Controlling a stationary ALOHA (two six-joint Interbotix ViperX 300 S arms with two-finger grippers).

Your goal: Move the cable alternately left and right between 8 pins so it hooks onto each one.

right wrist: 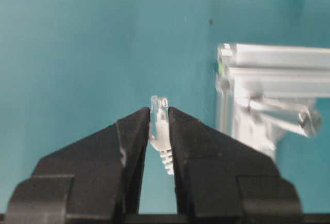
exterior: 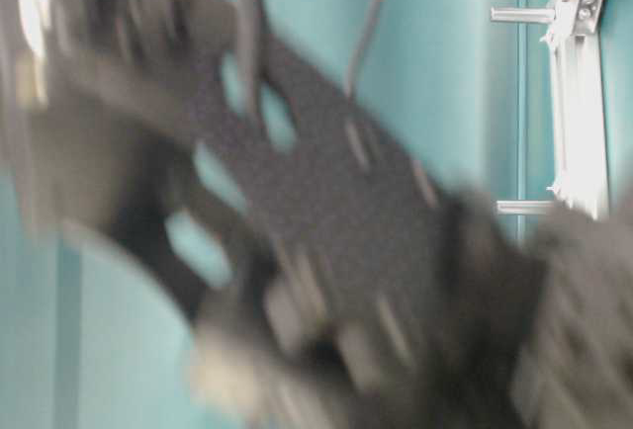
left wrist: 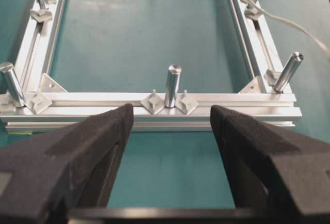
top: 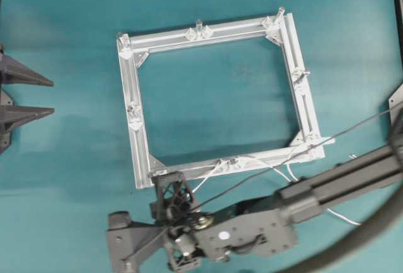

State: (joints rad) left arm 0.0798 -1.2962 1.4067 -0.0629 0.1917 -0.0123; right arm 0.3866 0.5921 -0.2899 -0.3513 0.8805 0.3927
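1. Cable (top: 277,171) placement first: the white cord lies along the near rail of the aluminium frame (top: 134,106), looped around the pin (top: 233,160) at that rail's middle, then trails off past the frame's near right corner. Its plug tip (right wrist: 159,114) sits pinched between the fingers of your right gripper (right wrist: 159,126), just outside the frame's near left corner.

2. Your grip is narrow and only on the plug's tip end. Pull hard against the hooked pin and the tip could slide out of the fingers.

3. The corner pin (right wrist: 282,114) leans outward beside the plug. Swing past it too low and the fingers may strike it; too high and the cord will likely ride over the top instead of hooking.

4. Slack near the frame's right corner looks loose. Tension from your next pull could lift the cord off the mid-rail pin and undo that hook.

5. Your left gripper (left wrist: 171,131) hangs wide apart and empty, outside the frame's left side, facing its middle pin (left wrist: 172,85). It restrains nothing, so the frame could shift if the cord snags.

6. Table-level view is blurred by the right arm; don't trust it for clearance.
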